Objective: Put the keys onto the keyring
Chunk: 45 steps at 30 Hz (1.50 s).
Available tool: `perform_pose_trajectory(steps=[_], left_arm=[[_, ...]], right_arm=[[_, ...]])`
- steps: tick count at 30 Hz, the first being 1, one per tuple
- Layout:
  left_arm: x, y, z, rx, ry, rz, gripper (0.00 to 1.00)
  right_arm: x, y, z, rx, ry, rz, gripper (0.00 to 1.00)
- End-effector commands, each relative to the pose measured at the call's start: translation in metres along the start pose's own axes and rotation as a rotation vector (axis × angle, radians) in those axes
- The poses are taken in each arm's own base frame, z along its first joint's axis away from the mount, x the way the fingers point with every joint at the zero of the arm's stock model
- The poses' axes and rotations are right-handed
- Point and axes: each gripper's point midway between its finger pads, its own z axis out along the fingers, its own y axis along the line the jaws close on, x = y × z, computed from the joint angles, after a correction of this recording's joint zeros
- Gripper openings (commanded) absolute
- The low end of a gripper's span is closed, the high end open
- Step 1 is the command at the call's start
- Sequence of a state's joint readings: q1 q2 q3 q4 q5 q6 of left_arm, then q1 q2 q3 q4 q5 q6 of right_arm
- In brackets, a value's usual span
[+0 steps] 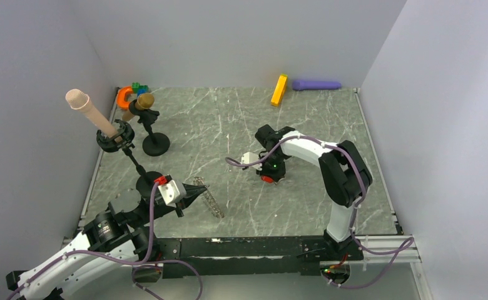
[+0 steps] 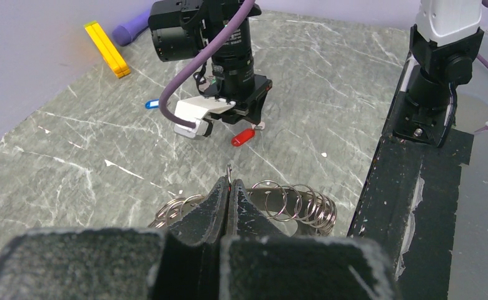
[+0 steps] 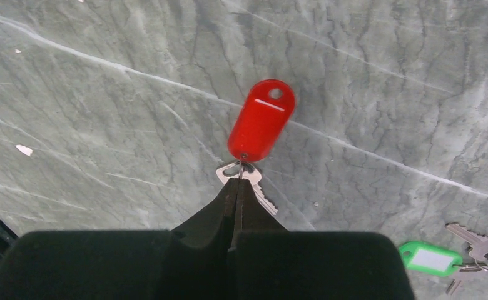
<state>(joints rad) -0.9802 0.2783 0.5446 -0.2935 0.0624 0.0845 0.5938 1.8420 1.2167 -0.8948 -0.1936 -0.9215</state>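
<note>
centre: open tabletop (image 1: pixel 229 125) between keyring (image 1: pixel 210 199) and red key (image 1: pixel 267 179) | left rear: two black stands (image 1: pixel 156 145) block passage by the wall (image 1: pixel 41 137) | far edge: yellow block (image 1: pixel 279 90), purple cylinder (image 1: pixel 316 84)

Silver keyring (image 2: pixel 291 203); red key (image 3: pixel 261 127); green key (image 3: pixel 430 259).

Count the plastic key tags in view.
3. Red oblong plastic key tag at the right gripper; green tag nearby; blue tag toward the long yellow block. Others may be hidden.
</note>
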Motion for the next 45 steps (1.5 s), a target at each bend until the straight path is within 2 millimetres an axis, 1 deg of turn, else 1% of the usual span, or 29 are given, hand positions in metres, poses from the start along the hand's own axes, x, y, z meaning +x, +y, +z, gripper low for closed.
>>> perform_pose_trajectory(steps=[1, 6, 10, 15, 20, 30, 36, 40, 45], left_arm=[[-0.025, 0.003, 0.0, -0.014, -0.088, -0.008, 0.0], [-0.024, 0.003, -0.001, -0.014, -0.088, -0.013, 0.0], [-0.023, 0.003, -0.002, -0.015, -0.087, -0.015, 0.0], [-0.023, 0.003, -0.002, -0.017, -0.09, -0.018, 0.0], [-0.023, 0.003, -0.002, -0.017, -0.088, -0.019, 0.0], [-0.024, 0.003, -0.002, -0.016, -0.09, -0.02, 0.0], [-0.026, 0.003, -0.002, -0.013, -0.091, -0.019, 0.0], [-0.026, 0.002, -0.002, -0.011, -0.091, -0.019, 0.0], [-0.027, 0.002, -0.002, -0.011, -0.094, -0.02, 0.0]], right_arm=[[0.009, -0.001, 0.002, -0.017, 0.094, 0.032, 0.0], [0.006, -0.004, 0.001, -0.015, 0.102, 0.037, 0.0], [0.005, -0.002, 0.003, -0.028, 0.098, 0.039, 0.0], [0.0, -0.001, 0.0, -0.024, 0.068, 0.036, 0.0], [-0.002, 0.001, 0.0, -0.028, 0.049, 0.039, 0.05], [-0.003, 0.004, 0.0, -0.025, 0.017, 0.052, 0.2], [-0.006, 0.001, -0.008, -0.008, -0.015, 0.064, 0.27], [-0.005, -0.004, -0.014, 0.003, -0.041, 0.084, 0.3], [-0.006, -0.005, -0.023, 0.005, -0.096, 0.099, 0.33]])
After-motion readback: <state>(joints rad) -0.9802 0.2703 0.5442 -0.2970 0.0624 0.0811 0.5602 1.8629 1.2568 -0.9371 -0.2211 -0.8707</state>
